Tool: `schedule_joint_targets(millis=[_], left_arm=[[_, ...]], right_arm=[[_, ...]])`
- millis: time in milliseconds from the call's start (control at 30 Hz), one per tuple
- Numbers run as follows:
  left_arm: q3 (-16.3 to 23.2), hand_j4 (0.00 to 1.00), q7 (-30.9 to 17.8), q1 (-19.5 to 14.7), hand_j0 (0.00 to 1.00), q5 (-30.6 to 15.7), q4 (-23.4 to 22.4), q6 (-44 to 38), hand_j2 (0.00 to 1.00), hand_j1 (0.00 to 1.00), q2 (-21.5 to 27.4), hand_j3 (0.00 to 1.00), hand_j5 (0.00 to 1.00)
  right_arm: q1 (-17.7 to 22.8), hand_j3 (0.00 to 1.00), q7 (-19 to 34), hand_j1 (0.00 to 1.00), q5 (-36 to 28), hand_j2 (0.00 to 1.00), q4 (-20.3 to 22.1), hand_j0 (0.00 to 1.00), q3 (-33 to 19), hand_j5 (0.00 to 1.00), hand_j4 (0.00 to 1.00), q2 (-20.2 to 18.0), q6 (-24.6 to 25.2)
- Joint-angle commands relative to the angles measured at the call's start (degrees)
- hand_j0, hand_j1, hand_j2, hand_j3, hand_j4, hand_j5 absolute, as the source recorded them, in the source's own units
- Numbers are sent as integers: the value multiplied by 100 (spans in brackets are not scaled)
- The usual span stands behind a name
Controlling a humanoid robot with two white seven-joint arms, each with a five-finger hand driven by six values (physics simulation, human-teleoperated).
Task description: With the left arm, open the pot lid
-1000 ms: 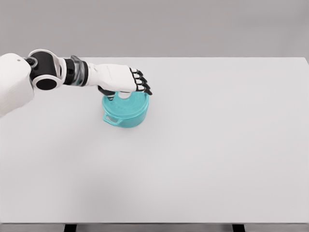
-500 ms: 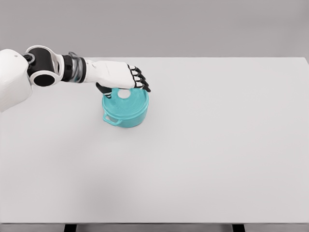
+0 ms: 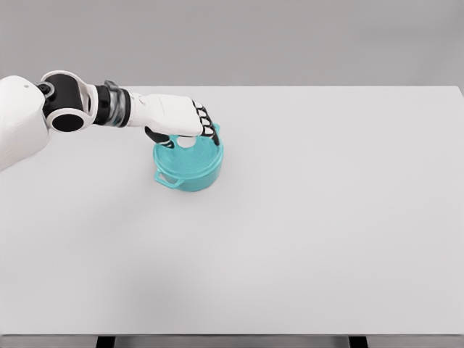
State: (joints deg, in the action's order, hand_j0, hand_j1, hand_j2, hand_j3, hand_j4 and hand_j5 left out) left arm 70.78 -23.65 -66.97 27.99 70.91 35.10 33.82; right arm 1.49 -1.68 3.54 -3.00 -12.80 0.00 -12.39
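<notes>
Left hand (image 3: 187,125) over teal pot (image 3: 188,164) on white bench (image 3: 326,217).
Fingers (image 3: 209,127) curled down around the lid (image 3: 190,154) and its white knob (image 3: 187,143); firmness of grip unclear.

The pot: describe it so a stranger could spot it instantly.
On the wide white table, look just left of centre, under the left hand reaching in. The pot there is a small round teal vessel with a loop handle, the table's only coloured thing.

we see a broad white counter (image 3: 304,239) filling most of the view, its far edge meeting a plain grey wall (image 3: 290,40), with two dark legs (image 3: 357,341) showing beneath its near edge.
</notes>
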Motion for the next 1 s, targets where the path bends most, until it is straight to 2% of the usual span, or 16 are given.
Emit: schedule_joint_targets(millis=[0, 167, 433, 833, 967], left_arm=[[-3, 74, 1, 0, 74, -22, 11, -10, 74, 74, 2, 74, 74], [6, 70, 1, -9, 70, -22, 19, -10, 70, 70, 2, 70, 70], [33, 59, -17, -9, 59, -22, 28, -10, 59, 59, -7, 59, 59], [33, 59, 1, -105, 59, -57, 55, -10, 59, 59, 72, 59, 59], [6, 59, 10, -123, 59, -127, 81, -10, 59, 59, 256, 59, 59]], right_arm=[[0, 100, 1, 100, -2, 100, 1, 100, 5, 100, 100, 0, 0], [0, 100, 1, 100, -2, 100, 1, 100, -3, 100, 100, 0, 0], [0, 100, 1, 100, -2, 100, 1, 100, 5, 100, 100, 0, 0], [0, 100, 1, 100, -2, 100, 1, 100, -3, 100, 100, 0, 0], [0, 100, 1, 100, -2, 100, 1, 100, -3, 100, 100, 0, 0]])
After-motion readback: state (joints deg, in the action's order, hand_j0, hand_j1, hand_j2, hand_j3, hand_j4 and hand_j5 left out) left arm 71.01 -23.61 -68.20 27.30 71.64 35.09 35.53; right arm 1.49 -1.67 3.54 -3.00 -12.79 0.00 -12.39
